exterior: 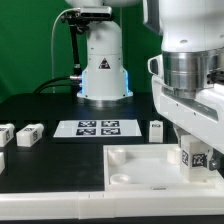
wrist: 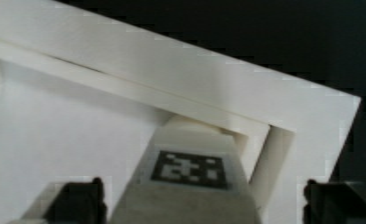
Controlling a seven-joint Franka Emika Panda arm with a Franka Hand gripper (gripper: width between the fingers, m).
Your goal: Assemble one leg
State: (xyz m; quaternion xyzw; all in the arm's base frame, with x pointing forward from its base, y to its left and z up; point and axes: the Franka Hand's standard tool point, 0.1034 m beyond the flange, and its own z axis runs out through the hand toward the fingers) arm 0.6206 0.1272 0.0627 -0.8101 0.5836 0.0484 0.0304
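Note:
A white leg (exterior: 193,156) with a black-and-white tag stands upright in the near right corner of the large flat white panel (exterior: 135,165). My gripper (exterior: 196,150) hangs straight over it, jaws on either side. In the wrist view the leg (wrist: 198,165) sits between the two black fingertips (wrist: 77,200), with a gap on each side, so my gripper (wrist: 203,205) is open around it. The panel's raised rim (wrist: 162,88) forms a corner just beyond the leg.
Two more legs (exterior: 29,134) lie at the exterior view's left, and another (exterior: 157,129) lies behind the panel. The marker board (exterior: 97,127) lies in front of the robot base (exterior: 103,70). The table is black.

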